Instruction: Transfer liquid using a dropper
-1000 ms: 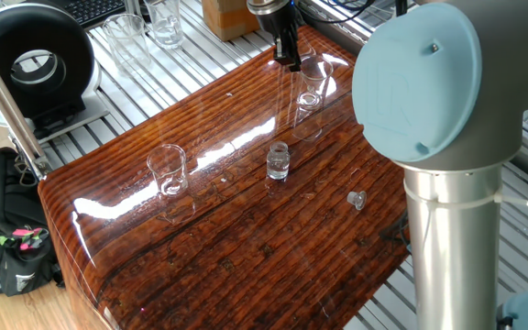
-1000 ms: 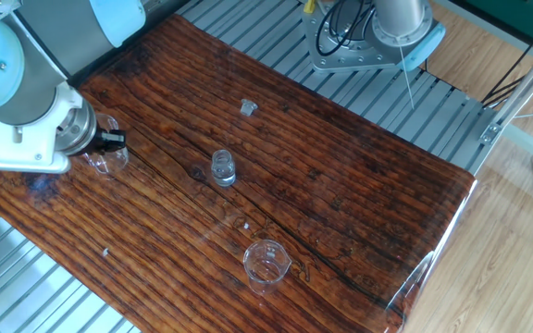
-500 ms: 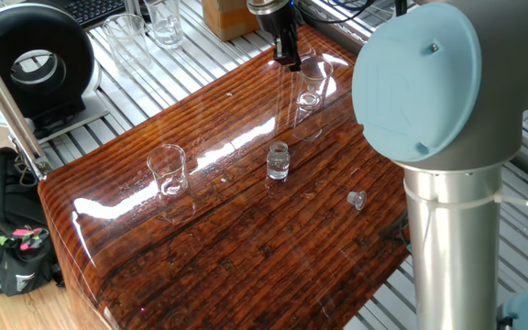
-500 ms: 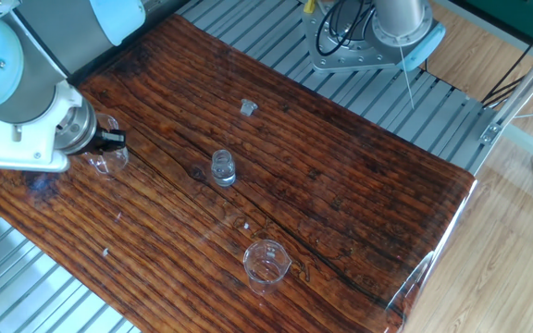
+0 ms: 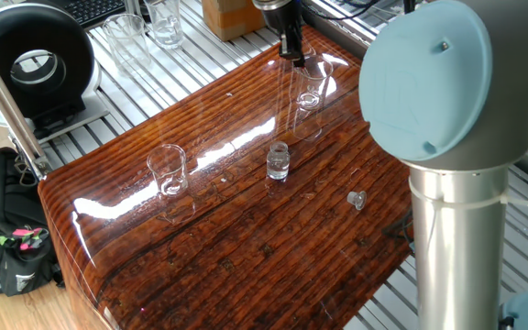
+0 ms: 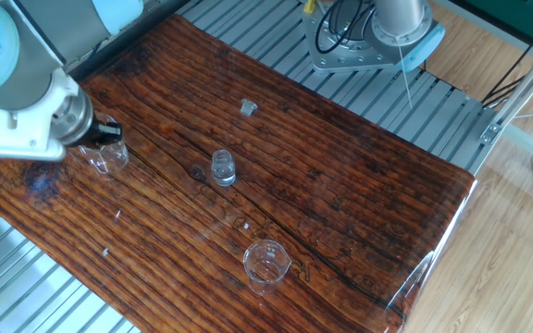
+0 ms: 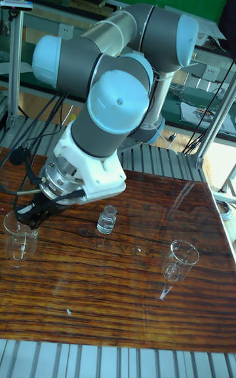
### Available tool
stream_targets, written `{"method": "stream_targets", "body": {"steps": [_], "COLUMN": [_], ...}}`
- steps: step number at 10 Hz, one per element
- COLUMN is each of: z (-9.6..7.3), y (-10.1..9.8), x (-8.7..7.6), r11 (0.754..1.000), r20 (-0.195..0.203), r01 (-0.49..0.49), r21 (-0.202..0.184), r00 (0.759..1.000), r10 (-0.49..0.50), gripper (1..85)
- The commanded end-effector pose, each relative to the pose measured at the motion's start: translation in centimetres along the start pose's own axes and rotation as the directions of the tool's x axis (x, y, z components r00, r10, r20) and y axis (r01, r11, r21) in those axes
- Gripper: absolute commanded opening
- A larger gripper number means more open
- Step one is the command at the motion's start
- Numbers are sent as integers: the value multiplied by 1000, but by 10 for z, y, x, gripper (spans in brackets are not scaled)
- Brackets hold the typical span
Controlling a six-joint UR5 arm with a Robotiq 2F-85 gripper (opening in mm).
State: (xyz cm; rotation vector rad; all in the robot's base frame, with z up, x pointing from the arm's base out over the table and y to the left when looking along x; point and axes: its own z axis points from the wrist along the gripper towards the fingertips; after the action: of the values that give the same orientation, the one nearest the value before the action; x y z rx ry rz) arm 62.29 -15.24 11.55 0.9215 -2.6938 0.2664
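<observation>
Dropper: no thin tube with a red bulb could be made out in any view; if present, it was hidden at the hand or too slim to see.
Hand (image 5: 291, 48): dark and narrow, poised over the rim of a clear beaker (image 5: 311, 89) at the far edge of the worktop (image 5: 246, 238); whether its jaws were spread or pressed on something could not be told.
Liquid: not distinguishable through the glass in these pictures.
Progress: judged late, probably the squeezing-out step at the far beaker, so the transfer seemed largely done.
Vial (image 5: 278, 161): small, cylindrical, clear glass, upright mid-worktop, well apart from the hand.
Second beaker (image 5: 167, 170): clear, wide-mouthed, upright, near the opposite side.
Small cap (image 5: 356, 198): tiny pale piece lying alone on the wood.
Worktop surface: glossy, dark reddish wood with ridged grain and strong glare.
Arm (image 7: 118, 83): smooth grey tubes with pale blue joint caps.
</observation>
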Motion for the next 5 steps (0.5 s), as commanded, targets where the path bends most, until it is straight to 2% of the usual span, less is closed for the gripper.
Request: {"method": "stream_targets", "body": {"steps": [1, 3, 5], "z": [-19, -32, -41], "y": [14, 25, 31], "x": [11, 19, 22], "r11": [1000, 1000, 1000], "r20": [55, 95, 162], "r01": [1, 6, -2], "r21": [-29, -15, 23], "r00": [999, 995, 987], "r10": [1, -4, -1], "gripper": [20, 20, 20]}}
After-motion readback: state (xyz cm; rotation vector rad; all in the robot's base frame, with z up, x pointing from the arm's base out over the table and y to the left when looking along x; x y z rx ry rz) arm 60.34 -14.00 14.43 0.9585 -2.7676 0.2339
